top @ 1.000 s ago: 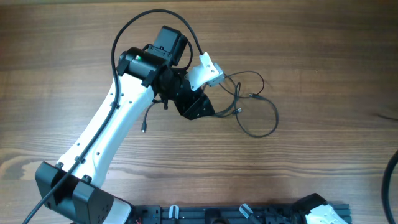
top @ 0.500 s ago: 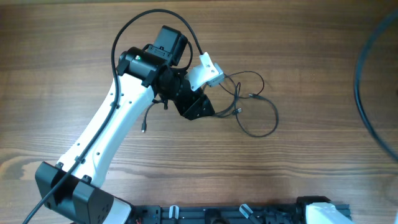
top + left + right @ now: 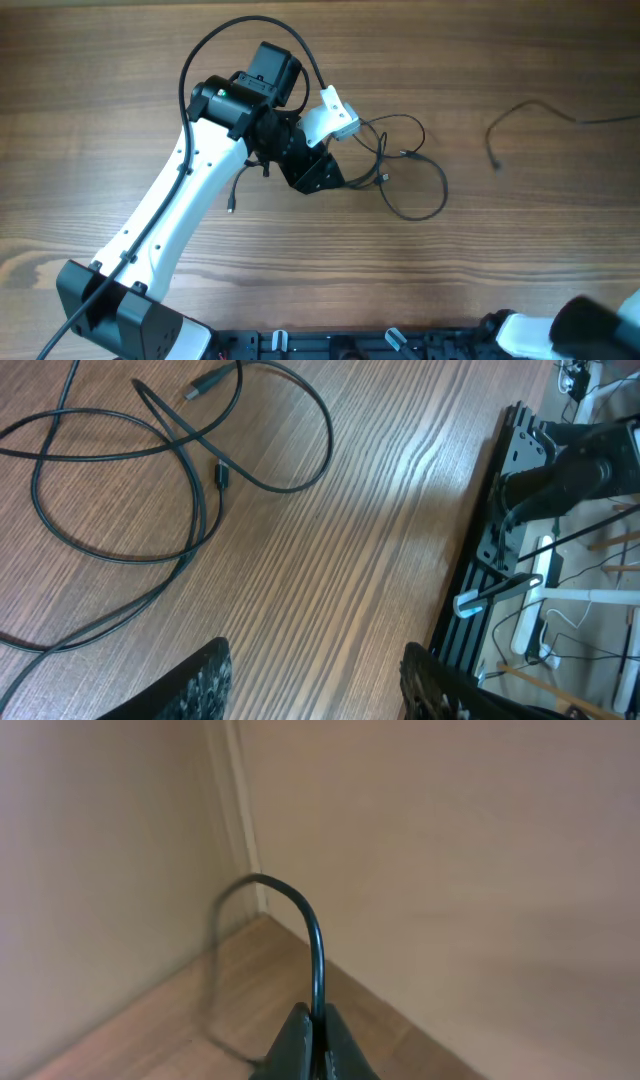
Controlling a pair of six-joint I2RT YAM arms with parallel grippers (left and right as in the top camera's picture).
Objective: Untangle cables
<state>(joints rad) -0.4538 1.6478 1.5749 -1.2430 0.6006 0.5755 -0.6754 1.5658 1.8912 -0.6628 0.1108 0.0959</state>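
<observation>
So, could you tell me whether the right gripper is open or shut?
Shut: the right gripper has its jaws pressed together on a thin dark cable.

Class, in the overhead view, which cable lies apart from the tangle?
The lone strand at far right; the other cables loop across each other beside the left gripper.

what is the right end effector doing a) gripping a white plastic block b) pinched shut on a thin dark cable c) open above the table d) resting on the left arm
B: in the right wrist view the right end effector has its fingers pressed together on a thin dark cable, which arches up out from between them.
</observation>
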